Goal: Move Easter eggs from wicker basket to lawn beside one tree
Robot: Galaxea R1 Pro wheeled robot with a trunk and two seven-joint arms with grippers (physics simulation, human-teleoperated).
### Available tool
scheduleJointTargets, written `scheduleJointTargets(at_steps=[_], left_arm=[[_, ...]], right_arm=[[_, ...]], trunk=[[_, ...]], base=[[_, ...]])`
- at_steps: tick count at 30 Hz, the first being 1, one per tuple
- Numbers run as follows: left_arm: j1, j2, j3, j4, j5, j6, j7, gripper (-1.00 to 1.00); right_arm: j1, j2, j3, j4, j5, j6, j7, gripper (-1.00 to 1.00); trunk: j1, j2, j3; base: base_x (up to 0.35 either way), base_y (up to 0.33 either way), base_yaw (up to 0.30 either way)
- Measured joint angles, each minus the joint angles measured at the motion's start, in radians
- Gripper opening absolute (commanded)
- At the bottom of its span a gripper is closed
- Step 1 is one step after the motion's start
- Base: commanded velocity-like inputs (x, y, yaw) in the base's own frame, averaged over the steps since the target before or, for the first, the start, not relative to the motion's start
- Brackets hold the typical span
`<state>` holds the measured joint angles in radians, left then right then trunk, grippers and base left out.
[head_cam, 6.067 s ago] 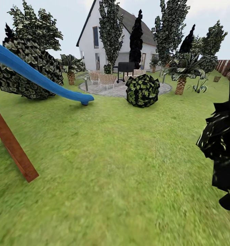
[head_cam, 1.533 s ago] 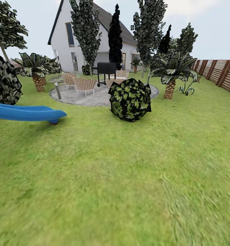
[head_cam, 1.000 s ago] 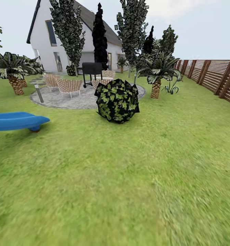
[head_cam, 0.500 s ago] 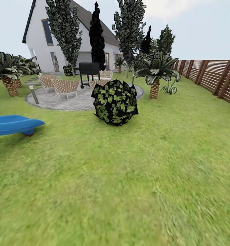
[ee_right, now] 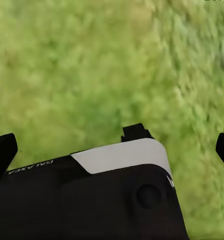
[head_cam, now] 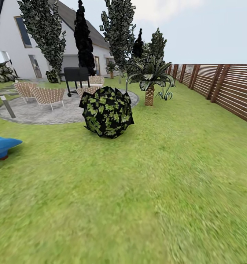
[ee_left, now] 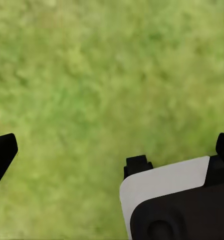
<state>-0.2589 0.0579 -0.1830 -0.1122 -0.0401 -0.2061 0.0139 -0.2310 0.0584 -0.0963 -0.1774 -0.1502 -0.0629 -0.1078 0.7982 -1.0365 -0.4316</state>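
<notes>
Lawn: mottled green lawn (head_cam: 145,190) spreads before me.
Shrub: rounded, blocky shrub (head_cam: 107,112) at 11 o'clock.
Fence: slatted brown fence (head_cam: 226,86) at 2 o'clock.
Grippers: left gripper (ee_left: 114,147) and right gripper (ee_right: 114,145) fingertips apart over grass.

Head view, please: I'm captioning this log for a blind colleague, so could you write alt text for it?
A wide green lawn stretches toward a round dark shrub with a grey paved patio of wicker chairs behind it. A white house and tall trees stand beyond, a brown slatted fence runs along the right, and a blue slide tip shows at left.
</notes>
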Motion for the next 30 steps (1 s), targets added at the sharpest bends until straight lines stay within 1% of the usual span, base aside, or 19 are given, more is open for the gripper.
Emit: scheduleJointTargets(at_steps=[1,3,6,9,12,15,18,21,27,30], left_arm=[[0.000,0.000,0.003,0.000,0.000,0.002,0.000,1.00],[-0.002,-0.002,0.006,-0.007,0.000,0.010,0.000,1.00],[-0.007,-0.002,0.008,-0.013,0.000,0.016,0.000,1.00],[-0.016,-0.001,0.005,-0.016,0.000,0.014,0.000,1.00],[-0.019,0.001,0.004,-0.016,0.000,0.008,0.000,1.00],[-0.020,0.015,0.004,-0.015,0.000,0.001,0.001,1.00],[-0.020,0.020,0.006,-0.013,0.000,-0.016,0.001,1.00],[-0.020,0.022,0.008,-0.009,0.002,-0.031,0.001,1.00],[-0.020,0.026,0.015,-0.007,0.008,-0.036,0.001,1.00],[-0.020,0.029,0.018,-0.006,0.010,-0.036,0.001,1.00]], right_arm=[[-0.013,0.000,-0.007,-0.018,-0.001,0.031,0.001,1.00],[-0.036,0.000,-0.028,-0.063,-0.021,0.071,0.002,1.00],[-0.046,0.006,-0.050,-0.121,-0.046,0.093,0.003,1.00],[-0.050,0.009,-0.058,-0.145,-0.056,0.098,0.002,1.00],[-0.051,0.002,-0.062,-0.152,-0.060,0.099,0.004,1.00],[-0.051,-0.001,-0.064,-0.151,-0.061,0.098,0.004,1.00],[-0.050,-0.002,-0.072,-0.150,-0.061,0.092,0.002,1.00],[-0.050,0.000,-0.078,-0.149,-0.061,0.090,0.001,1.00],[-0.049,0.001,-0.081,-0.149,-0.060,0.086,0.000,1.00],[-0.049,0.008,-0.079,-0.149,-0.059,0.085,-0.001,1.00]], trunk=[[0.000,0.000,0.000],[0.000,0.000,0.000],[0.000,0.000,0.000],[0.000,0.000,0.000],[0.000,0.000,0.001],[0.000,0.000,0.003],[0.000,0.000,0.005],[0.000,0.000,0.007],[0.000,0.000,0.013],[0.000,0.000,0.015]], base=[[0.330,0.000,-0.278],[0.330,0.000,-0.278],[0.330,0.000,-0.279],[0.330,0.000,-0.279],[0.330,0.000,-0.279],[0.330,0.000,-0.278],[0.330,0.000,-0.266],[0.330,0.000,-0.260],[0.330,0.000,-0.245],[0.331,0.000,-0.195]])
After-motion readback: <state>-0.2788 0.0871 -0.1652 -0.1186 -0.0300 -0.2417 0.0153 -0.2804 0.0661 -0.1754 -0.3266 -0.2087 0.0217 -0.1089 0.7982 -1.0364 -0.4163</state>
